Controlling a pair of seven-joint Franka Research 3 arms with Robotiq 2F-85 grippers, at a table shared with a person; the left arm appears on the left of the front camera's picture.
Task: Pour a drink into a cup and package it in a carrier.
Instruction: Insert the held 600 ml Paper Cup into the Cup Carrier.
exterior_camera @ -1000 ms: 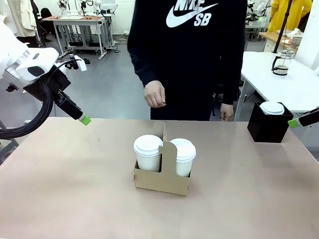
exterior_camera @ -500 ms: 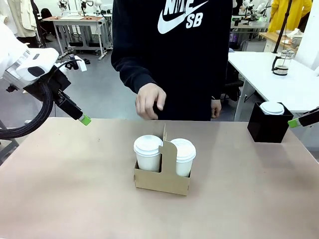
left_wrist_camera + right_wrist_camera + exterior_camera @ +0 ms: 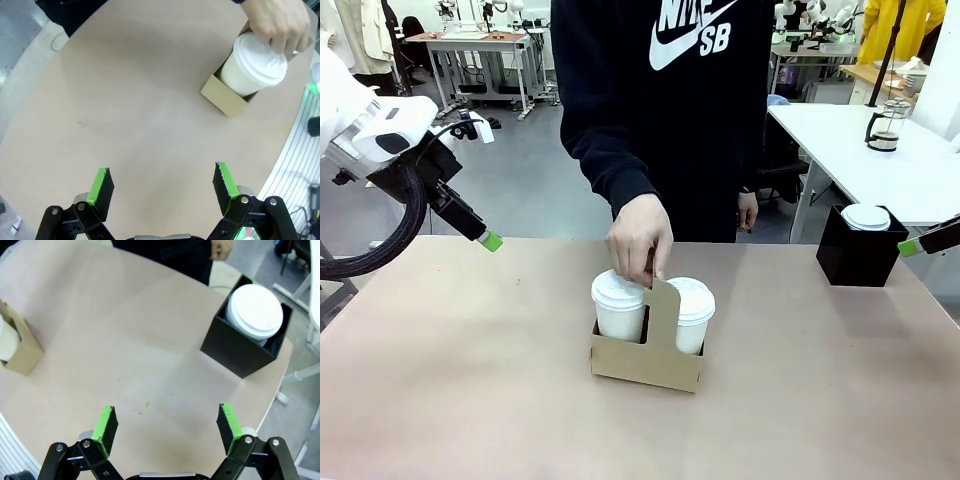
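Observation:
The brown cardboard carrier (image 3: 645,358) stands mid-table with two lidded white cups in it, the left cup (image 3: 619,305) and its twin (image 3: 691,314). A person's hand (image 3: 640,235) grips the top of the carrier's handle panel. In the left wrist view the carrier (image 3: 223,95) holds a cup (image 3: 252,65) under that hand (image 3: 280,22). My left gripper (image 3: 162,185) is open, raised at the table's left edge. My right gripper (image 3: 167,427) is open over the table's right side. The carrier's corner (image 3: 20,352) shows at the right wrist view's left edge. A press jug (image 3: 887,125) stands on a far white table.
A black box (image 3: 861,247) with white lids (image 3: 254,307) stacked in it sits at the table's far right. The person stands at the far edge. The bare tabletop (image 3: 470,370) spreads left and in front of the carrier. White tables stand behind.
The person stepped in and lowered a hand from waist height onto the carrier's handle. The carrier shifted very slightly. Both arms stayed still.

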